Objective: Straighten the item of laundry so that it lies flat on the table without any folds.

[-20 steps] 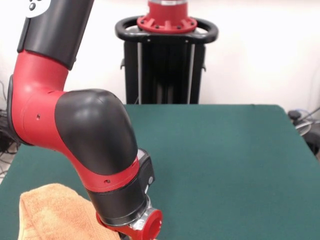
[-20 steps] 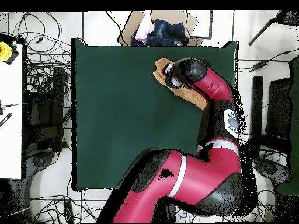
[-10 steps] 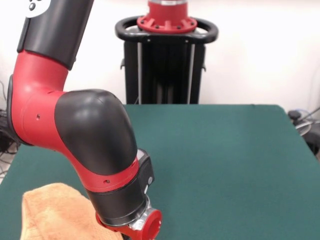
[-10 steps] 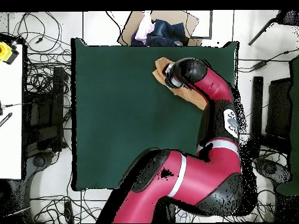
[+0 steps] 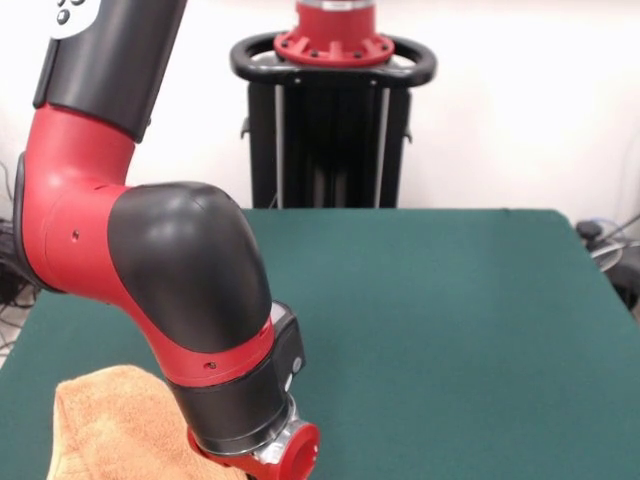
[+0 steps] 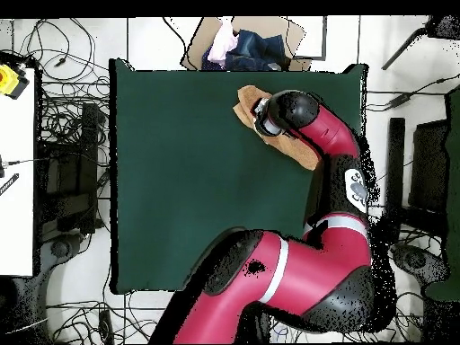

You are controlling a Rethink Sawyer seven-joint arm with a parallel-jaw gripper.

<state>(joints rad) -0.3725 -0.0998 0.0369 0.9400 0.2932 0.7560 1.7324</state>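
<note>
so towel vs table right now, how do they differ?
Colour: the towel is orange-tan, the table dark green.
Extent: in the overhead view the towel covers only a small patch near one table edge.
Pose: the table top lies flat; the towel sits bunched and humped, not spread.
Visibility: the arm hides part of the towel, while most of the table shows.
Shared: both look soft and matte.

Plain white wall (image 5: 520, 100) behind; pale floor (image 6: 72, 305) strewn with tangled black cables (image 6: 63, 99); open cardboard box (image 6: 243, 40) alongside.
</note>
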